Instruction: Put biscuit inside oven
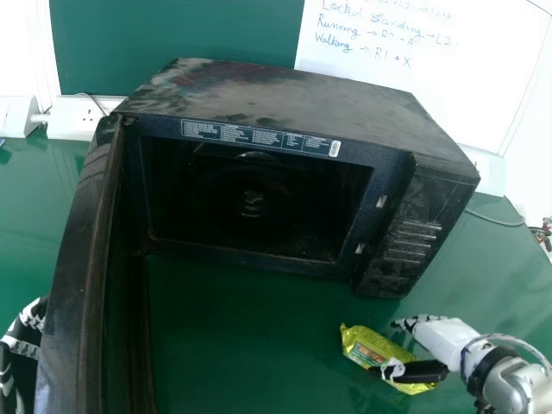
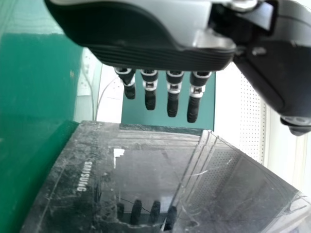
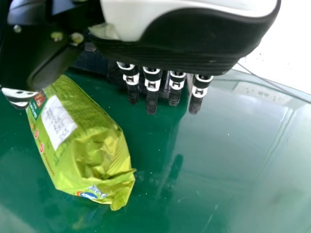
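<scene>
On glossy green tabletop (image 1: 259,345), must pinch oblong yellow-green plastic biscuit pkt (image 1: 362,347), slanting far-L to near-R, thumb side of nearer white-and-black R hand (image 1: 445,340) (wide, w/ straight fingers).

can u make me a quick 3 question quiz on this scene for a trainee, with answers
1. True or false: the oven has its door open.
2. Where is the biscuit packet?
A) inside the oven
B) on top of the oven
C) in front of the oven
3. Fill in: the hand next to the packet is the robot's ____ hand.

Key: 1 true; 2 C; 3 right
</scene>
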`<state>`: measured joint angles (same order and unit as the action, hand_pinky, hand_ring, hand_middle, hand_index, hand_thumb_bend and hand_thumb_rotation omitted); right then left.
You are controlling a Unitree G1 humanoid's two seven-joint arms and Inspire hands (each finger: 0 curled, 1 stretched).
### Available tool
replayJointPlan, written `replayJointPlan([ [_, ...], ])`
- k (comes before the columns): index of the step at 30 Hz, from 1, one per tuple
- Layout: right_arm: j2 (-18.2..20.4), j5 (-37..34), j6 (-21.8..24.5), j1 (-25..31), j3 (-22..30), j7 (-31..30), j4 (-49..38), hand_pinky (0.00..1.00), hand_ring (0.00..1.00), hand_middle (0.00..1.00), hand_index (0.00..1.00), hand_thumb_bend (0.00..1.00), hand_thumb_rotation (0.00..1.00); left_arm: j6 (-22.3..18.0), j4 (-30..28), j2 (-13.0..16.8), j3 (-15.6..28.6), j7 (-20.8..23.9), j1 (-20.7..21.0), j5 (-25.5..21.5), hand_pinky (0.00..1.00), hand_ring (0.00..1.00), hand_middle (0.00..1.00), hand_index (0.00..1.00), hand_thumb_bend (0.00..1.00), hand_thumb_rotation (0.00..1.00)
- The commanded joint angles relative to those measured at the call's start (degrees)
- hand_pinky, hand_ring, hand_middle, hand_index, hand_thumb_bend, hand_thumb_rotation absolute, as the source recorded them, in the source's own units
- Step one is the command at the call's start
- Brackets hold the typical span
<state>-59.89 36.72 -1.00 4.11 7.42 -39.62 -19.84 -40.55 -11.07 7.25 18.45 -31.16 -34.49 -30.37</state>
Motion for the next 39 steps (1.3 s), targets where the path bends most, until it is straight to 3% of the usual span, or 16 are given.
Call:
replayJointPlan([
  [1,0.46,0.99,0.43,0.92,-0.77,-0.2,-0.96,0.95,0.96,0.95,0.99,1.0,0.93,-0.36,0.05,-0.21,-0.08,-0.22,0.02,-0.23,0.91,0.81,0.91,0.89,0.92,0.86],
  [16,2.49,2.29,1.85,0.41,-1.96,-0.35,-1.06,0.96,0.96,0.95,0.99,1.0,0.9,0.86,-2.32,-0.78,-0.29,2.73,-0.67,2.65,0.97,0.84,0.92,0.91,0.88,0.81],
  [20,2.35,2.37,0.97,0.21,-2.18,0.37,0.04,0.95,0.96,0.96,1.0,0.98,0.84,1.32,-2.25,-0.37,0.26,3.48,-0.55,3.5,0.94,0.82,0.91,0.9,0.88,0.81],
  [23,2.03,2.31,0.47,-0.12,-2.42,0.47,1.0,0.85,0.94,0.95,0.99,0.92,0.74,-0.99,-0.18,-0.16,0.9,2.89,0.85,3.81,0.9,0.82,0.91,0.9,0.89,0.82],
  [25,1.96,2.3,0.29,-0.25,-2.5,0.57,1.38,0.74,0.89,0.92,0.96,0.9,0.63,-1.59,0.52,-0.43,1.38,3.46,1.47,4.05,0.89,0.82,0.91,0.9,0.89,0.83],
  [28,1.96,2.19,0.19,-0.04,-2.23,0.93,1.43,0.63,0.82,0.86,0.9,0.93,0.45,0.66,-0.59,-0.41,1.62,4.91,0.5,3.18,0.9,0.81,0.91,0.9,0.9,0.84],
  [34,2.01,2.94,1.25,0.38,-1.96,1.39,1.03,0.42,0.59,0.69,0.71,0.85,0.04,8.53,-7.11,-0.42,0.92,7.93,-2.42,-0.49,0.95,0.81,0.91,0.91,0.91,0.86],
  [37,2.05,2.98,1.13,0.68,-1.84,1.99,0.92,0.31,0.43,0.58,0.61,0.81,0.0,11.2,-9.77,-1.59,0.91,10.54,-2.9,0.02,0.94,0.82,0.91,0.9,0.91,0.85],
  [38,2.07,2.87,1.13,0.75,-1.76,2.05,0.82,0.29,0.44,0.55,0.58,0.65,0.0,11.78,-10.37,-1.91,0.91,11.17,-3.01,0.16,0.93,0.83,0.91,0.9,0.9,0.85],
  [39,2.11,2.68,1.14,0.83,-1.66,2.12,0.74,0.28,0.45,0.54,0.56,0.56,0.0,12.09,-10.66,-2.08,0.95,11.41,-3.05,0.23,0.92,0.84,0.91,0.9,0.9,0.86],
])
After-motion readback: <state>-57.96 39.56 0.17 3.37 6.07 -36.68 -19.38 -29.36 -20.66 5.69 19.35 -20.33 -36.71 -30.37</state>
